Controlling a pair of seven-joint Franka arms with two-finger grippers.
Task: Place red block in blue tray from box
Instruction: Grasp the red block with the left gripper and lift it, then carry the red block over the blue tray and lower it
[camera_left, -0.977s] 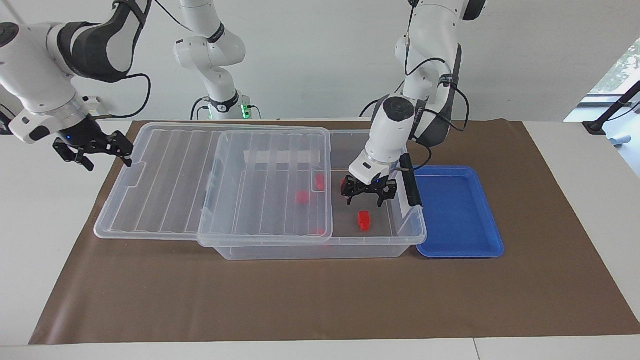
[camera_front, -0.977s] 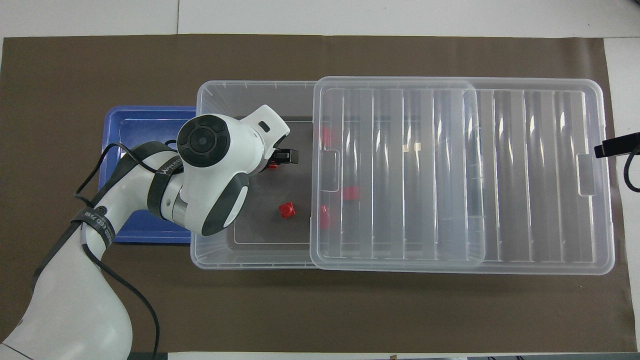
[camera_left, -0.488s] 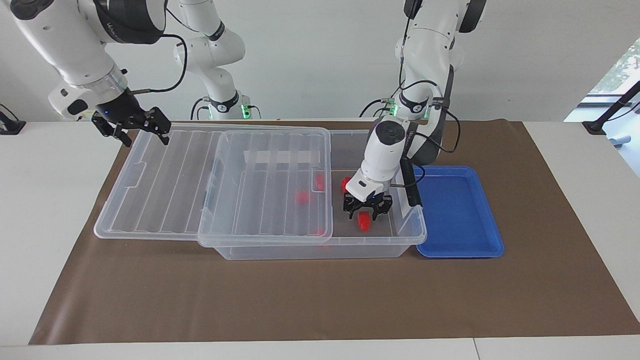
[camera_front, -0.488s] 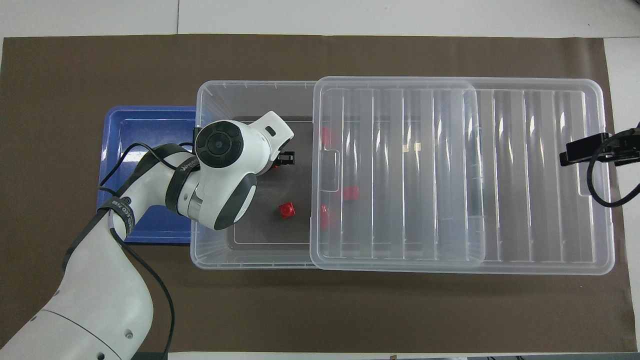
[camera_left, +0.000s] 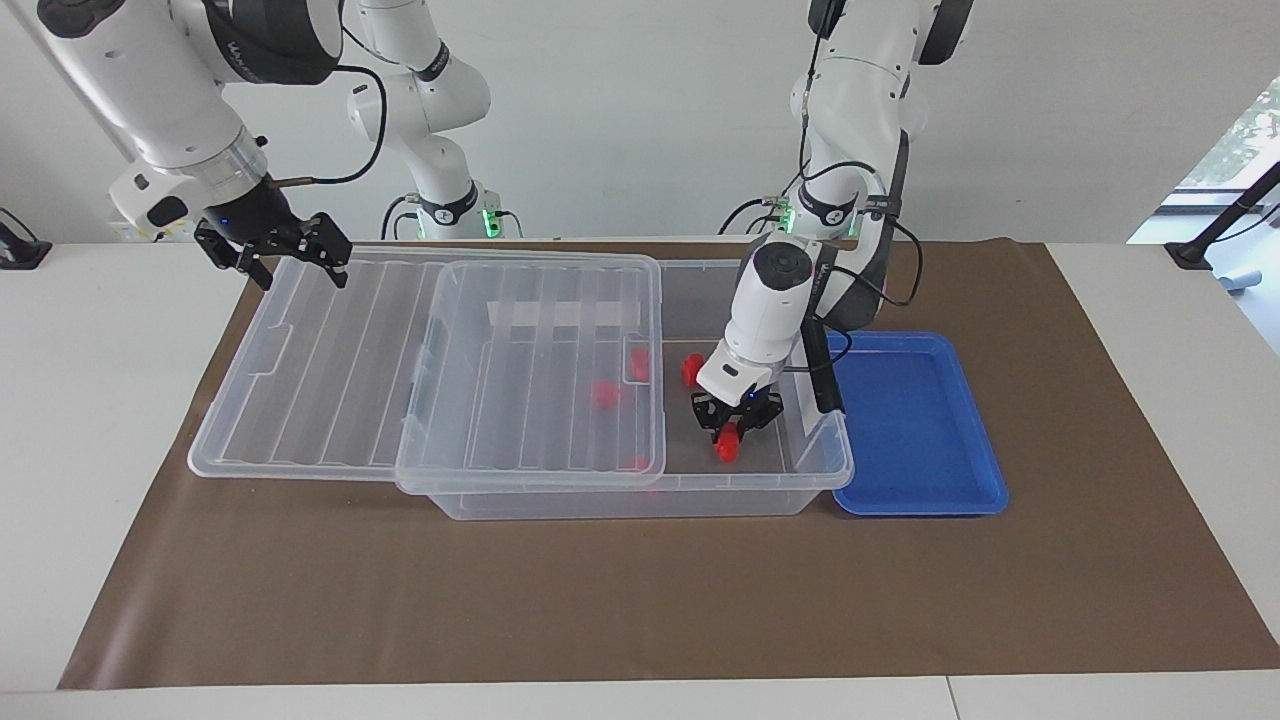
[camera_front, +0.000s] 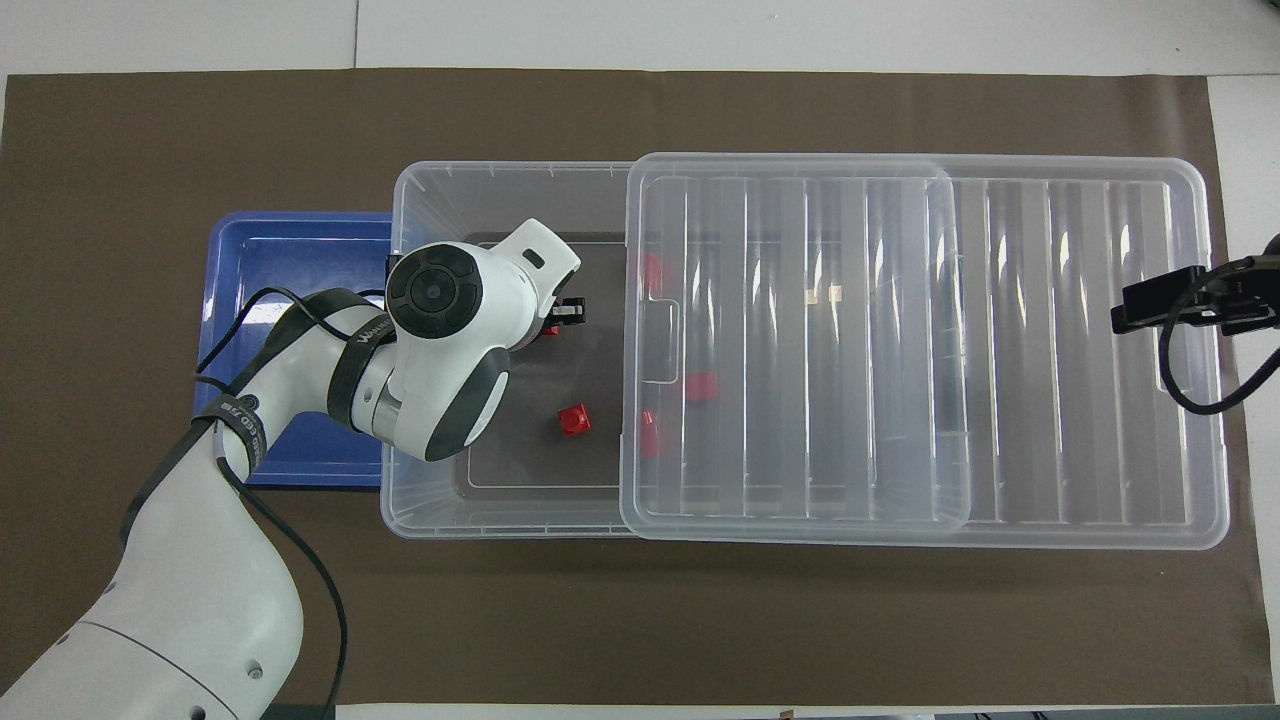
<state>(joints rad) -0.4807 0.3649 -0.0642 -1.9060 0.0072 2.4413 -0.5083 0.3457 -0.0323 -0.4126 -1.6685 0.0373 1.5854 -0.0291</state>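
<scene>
The left gripper is down inside the box, closed around the red block. The blue tray has nothing in it yet. The right gripper waits, open, over the lid.

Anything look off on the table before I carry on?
Only the lid: it sits slid half off the box, overhanging toward the right arm's end and covering some red pieces. Nothing looks spilled or damaged.

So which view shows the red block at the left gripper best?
Facing view: the red block shows at the left gripper's tips inside the box. Overhead, the wrist hides all but a red sliver.
</scene>
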